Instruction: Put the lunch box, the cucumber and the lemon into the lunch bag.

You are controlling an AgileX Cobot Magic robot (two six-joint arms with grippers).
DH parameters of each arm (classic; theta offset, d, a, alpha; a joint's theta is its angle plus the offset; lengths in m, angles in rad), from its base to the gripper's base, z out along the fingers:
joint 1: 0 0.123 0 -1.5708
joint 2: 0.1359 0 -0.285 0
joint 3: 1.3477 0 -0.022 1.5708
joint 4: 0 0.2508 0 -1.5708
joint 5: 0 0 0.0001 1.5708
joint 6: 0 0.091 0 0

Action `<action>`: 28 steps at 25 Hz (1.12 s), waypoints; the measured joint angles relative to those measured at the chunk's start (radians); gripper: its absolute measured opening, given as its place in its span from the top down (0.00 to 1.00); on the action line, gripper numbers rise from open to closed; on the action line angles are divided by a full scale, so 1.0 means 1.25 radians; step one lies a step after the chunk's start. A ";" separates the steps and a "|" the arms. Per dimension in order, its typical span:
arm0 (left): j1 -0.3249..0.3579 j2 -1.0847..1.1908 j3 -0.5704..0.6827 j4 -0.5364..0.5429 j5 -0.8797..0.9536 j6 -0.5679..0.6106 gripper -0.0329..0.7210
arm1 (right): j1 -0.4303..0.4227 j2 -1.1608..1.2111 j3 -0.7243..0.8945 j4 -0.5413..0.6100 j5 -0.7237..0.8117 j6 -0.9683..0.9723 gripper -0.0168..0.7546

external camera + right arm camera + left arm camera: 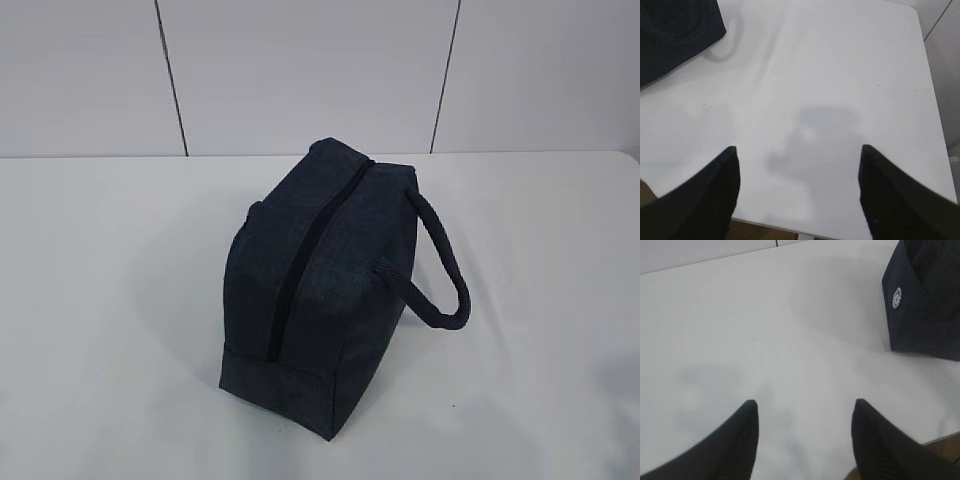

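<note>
Clearly you must open the lunch bag [320, 270] first: it stands mid-counter [100, 330], zipper [300, 260] closed along the top. Steady the fabric with one gripper, pull with the other. Left gripper [804, 407] and right gripper [799, 152] both hover empty over bare counter, jaws apart. You cannot see the lunch box, cucumber, lemon or the zipper's pull.

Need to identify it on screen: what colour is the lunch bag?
Dark navy lunch bag, clearest in the exterior view.
</note>
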 joint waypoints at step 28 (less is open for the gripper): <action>0.000 0.000 0.000 0.000 0.000 0.000 0.38 | 0.000 0.000 0.000 0.000 0.000 0.000 0.25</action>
